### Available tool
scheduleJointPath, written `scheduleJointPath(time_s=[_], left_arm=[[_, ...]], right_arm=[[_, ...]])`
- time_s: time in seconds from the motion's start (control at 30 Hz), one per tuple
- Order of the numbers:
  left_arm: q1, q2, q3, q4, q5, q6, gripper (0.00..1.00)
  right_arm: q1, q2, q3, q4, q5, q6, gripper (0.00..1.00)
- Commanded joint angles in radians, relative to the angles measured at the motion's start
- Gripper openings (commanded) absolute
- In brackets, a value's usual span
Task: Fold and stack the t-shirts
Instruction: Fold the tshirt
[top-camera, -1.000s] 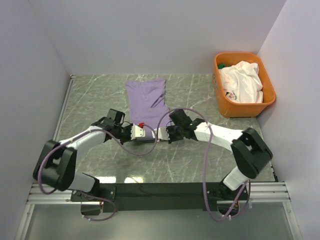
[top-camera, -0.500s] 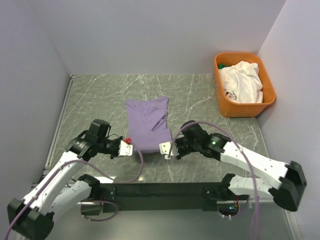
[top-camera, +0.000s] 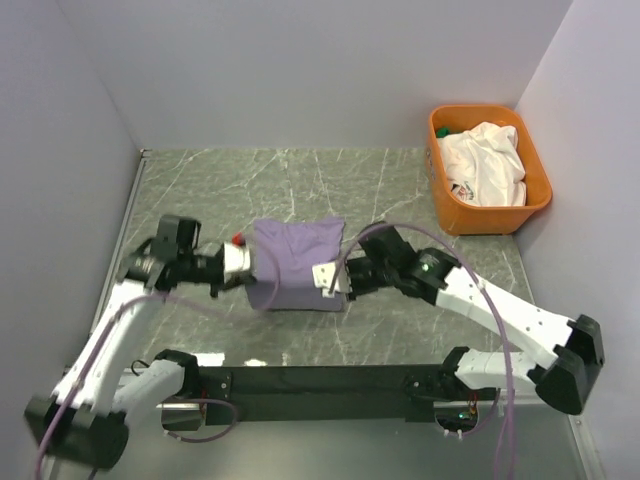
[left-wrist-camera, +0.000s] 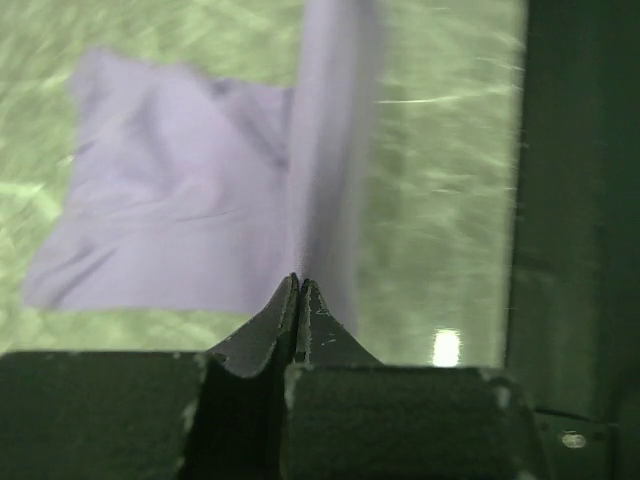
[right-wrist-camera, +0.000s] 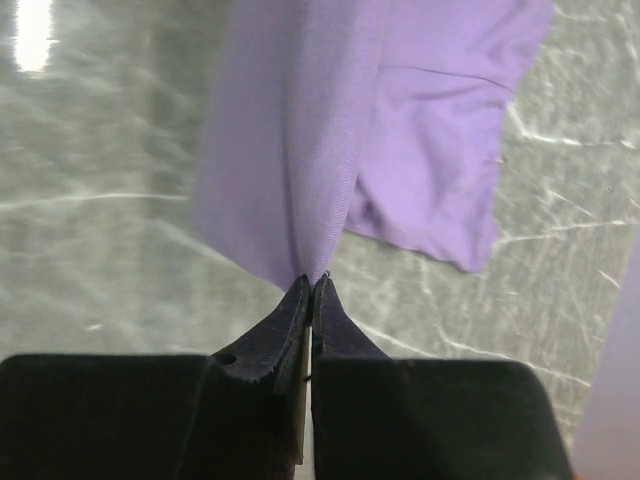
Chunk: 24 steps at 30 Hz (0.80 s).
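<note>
The lavender t-shirt (top-camera: 297, 255) lies in the middle of the table with its near edge lifted. My left gripper (top-camera: 246, 263) is shut on that edge's left corner, and my right gripper (top-camera: 331, 281) is shut on its right corner. In the left wrist view the closed tips (left-wrist-camera: 299, 281) pinch a taut band of lavender cloth (left-wrist-camera: 160, 225) that spreads out beyond them. In the right wrist view the tips (right-wrist-camera: 312, 283) pinch the lavender shirt (right-wrist-camera: 420, 130) the same way. A white t-shirt (top-camera: 487, 163) lies crumpled in the tub.
The orange plastic tub (top-camera: 538, 190) stands at the far right corner against the right wall. Grey walls close in the left, back and right sides. The black mounting rail (top-camera: 330, 380) runs along the near edge.
Both grippers spread to the shirt's near corners, then rose and carried that edge towards the front. The lavender shirt now looks shorter from front to back.
</note>
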Motion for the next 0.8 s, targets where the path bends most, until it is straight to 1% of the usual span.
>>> scheduleJointPath(time_s=[0.0, 0.03, 0.07, 0.1, 0.13, 0.17, 0.2, 0.23, 0.27, 0.3, 0.33, 0.37, 0.4, 0.43, 0.5, 0.53, 0.63, 0.77], left_arm=[[0.12, 0.217, 0.149, -0.031, 0.092, 0.101, 0.0], [0.162, 0.342, 0.239, -0.052, 0.106, 0.173, 0.01], [0.181, 0.403, 0.282, -0.055, 0.124, 0.178, 0.01], [0.201, 0.459, 0.37, -0.038, 0.126, 0.175, 0.01], [0.206, 0.565, 0.411, -0.027, 0.128, 0.173, 0.01], [0.207, 0.613, 0.451, -0.011, 0.122, 0.164, 0.01], [0.209, 0.661, 0.526, 0.009, 0.115, 0.154, 0.01], [0.209, 0.749, 0.561, 0.043, 0.111, 0.132, 0.01], [0.207, 0.794, 0.593, 0.068, 0.106, 0.114, 0.01], [0.207, 0.838, 0.659, 0.086, 0.089, 0.094, 0.01], [0.207, 0.932, 0.695, 0.092, 0.08, 0.075, 0.01], [0.207, 0.978, 0.732, 0.095, 0.069, 0.065, 0.01], [0.207, 1.024, 0.805, 0.083, 0.057, 0.062, 0.01], [0.206, 1.114, 0.84, 0.07, 0.048, 0.057, 0.01], [0.198, 1.194, 0.932, 0.065, 0.029, 0.026, 0.01], [0.194, 1.266, 0.962, 0.054, 0.01, 0.019, 0.01], [0.178, 1.381, 1.045, 0.005, -0.026, 0.023, 0.01], [0.165, 1.411, 1.011, 0.115, -0.076, -0.064, 0.02]], right_arm=[[-0.104, 0.088, 0.113, 0.023, -0.02, -0.066, 0.0], [-0.126, 0.147, 0.162, 0.024, -0.025, -0.082, 0.0], [-0.145, 0.18, 0.188, 0.029, -0.029, -0.111, 0.0], [-0.181, 0.215, 0.246, 0.032, -0.041, -0.12, 0.0], [-0.198, 0.287, 0.277, 0.029, -0.051, -0.133, 0.0], [-0.214, 0.327, 0.311, 0.022, -0.06, -0.151, 0.0], [-0.23, 0.37, 0.378, 0.015, -0.062, -0.157, 0.0], [-0.255, 0.456, 0.413, 0.002, -0.063, -0.166, 0.0], [-0.272, 0.499, 0.446, 0.0, -0.065, -0.18, 0.0], [-0.286, 0.542, 0.504, 0.001, -0.063, -0.185, 0.0], [-0.298, 0.623, 0.535, 0.003, -0.055, -0.196, 0.0], [-0.321, 0.666, 0.565, 0.0, -0.054, -0.211, 0.0], [-0.33, 0.708, 0.623, -0.008, -0.054, -0.22, 0.0], [-0.339, 0.779, 0.645, -0.017, -0.04, -0.231, 0.0], [-0.353, 0.841, 0.688, -0.018, -0.026, -0.252, 0.0], [-0.356, 0.889, 0.696, -0.021, -0.017, -0.258, 0.0], [-0.36, 0.955, 0.711, -0.012, 0.014, -0.265, 0.0], [-0.361, 0.995, 0.708, 0.02, 0.07, -0.228, 0.0]])
